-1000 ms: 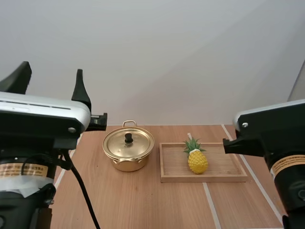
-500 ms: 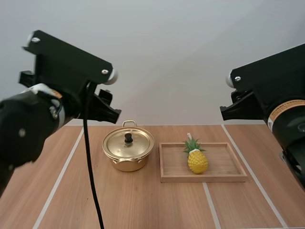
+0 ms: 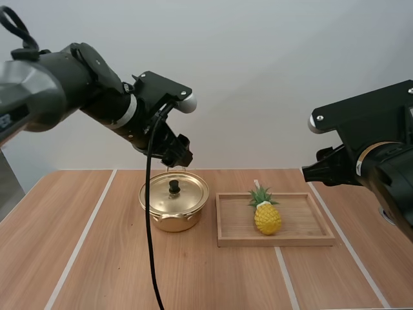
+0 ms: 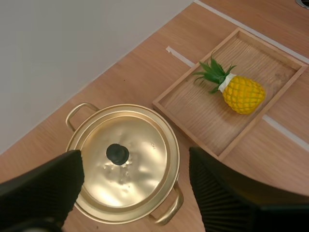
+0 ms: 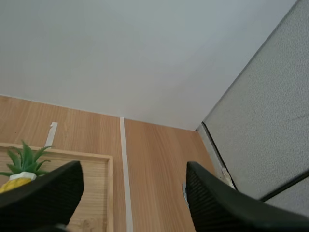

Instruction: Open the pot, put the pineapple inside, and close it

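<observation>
My left tool (image 4: pixel 135 154) gaped wide over the lidded golden metal pot (image 4: pixel 140 145). At the pot's three o'clock, the wide right tool (image 5: pixel 133 166) hung clear of the yellow green-leafed pineapple (image 5: pixel 21 164).

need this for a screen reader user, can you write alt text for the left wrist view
The left gripper hangs open above a closed gold pot with a black knob on top. Beside the pot, a pineapple sits in a wooden tray on a wooden table.
</observation>
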`<state>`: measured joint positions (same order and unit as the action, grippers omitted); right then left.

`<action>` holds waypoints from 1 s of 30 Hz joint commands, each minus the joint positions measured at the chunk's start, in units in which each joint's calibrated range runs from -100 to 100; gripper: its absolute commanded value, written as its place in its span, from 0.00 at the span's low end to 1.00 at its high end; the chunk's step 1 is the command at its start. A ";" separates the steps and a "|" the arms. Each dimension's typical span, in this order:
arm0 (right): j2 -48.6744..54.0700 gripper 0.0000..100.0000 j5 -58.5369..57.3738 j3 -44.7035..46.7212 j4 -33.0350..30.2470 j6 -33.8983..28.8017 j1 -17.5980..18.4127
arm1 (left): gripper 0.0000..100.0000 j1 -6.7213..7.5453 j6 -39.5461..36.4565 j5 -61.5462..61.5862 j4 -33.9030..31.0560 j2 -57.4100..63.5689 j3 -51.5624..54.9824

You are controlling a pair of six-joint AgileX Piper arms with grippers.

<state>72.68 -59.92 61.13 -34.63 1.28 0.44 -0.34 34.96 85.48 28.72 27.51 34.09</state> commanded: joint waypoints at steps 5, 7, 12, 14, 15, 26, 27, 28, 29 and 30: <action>0.24 1.00 -5.31 -0.63 2.89 0.27 -0.16 | 1.00 0.23 -0.90 -3.03 1.38 -9.39 -2.71; 0.24 1.00 -6.17 -0.63 3.38 0.27 -0.16 | 1.00 0.23 -0.90 -5.37 1.38 -11.75 -2.71; 0.24 1.00 -7.29 -0.63 3.38 1.20 -0.16 | 1.00 0.23 0.51 -7.24 1.27 -17.59 -2.71; 0.24 1.00 -7.43 -0.63 3.38 1.66 -0.16 | 1.00 0.23 0.69 -8.08 1.18 -19.67 -2.71; 0.24 1.00 -7.43 -0.63 3.38 1.66 -0.16 | 1.00 0.23 1.01 -8.72 1.18 -20.62 -2.71; 0.24 1.00 -8.06 -0.63 3.38 1.76 -0.16 | 1.00 0.23 2.00 -16.66 -1.56 -28.29 -5.33; 0.24 1.00 -8.06 -0.63 3.38 1.76 -0.16 | 1.00 0.23 2.08 -16.66 -1.56 -28.90 -5.67; 0.24 1.00 -8.06 -0.63 3.38 1.76 -0.16 | 1.00 0.23 2.08 -16.52 -1.56 -29.28 -5.97; 0.24 1.00 -8.06 -0.63 3.38 2.22 -0.16 | 1.00 0.23 2.42 -16.67 -1.56 -29.82 -5.94; 0.24 1.00 -8.06 -0.63 3.38 2.62 -0.16 | 1.00 0.23 2.65 -16.49 -1.56 -30.09 -6.12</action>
<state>72.68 -67.01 61.13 -31.59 2.82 0.44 -0.34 36.92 69.40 27.08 -1.94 28.82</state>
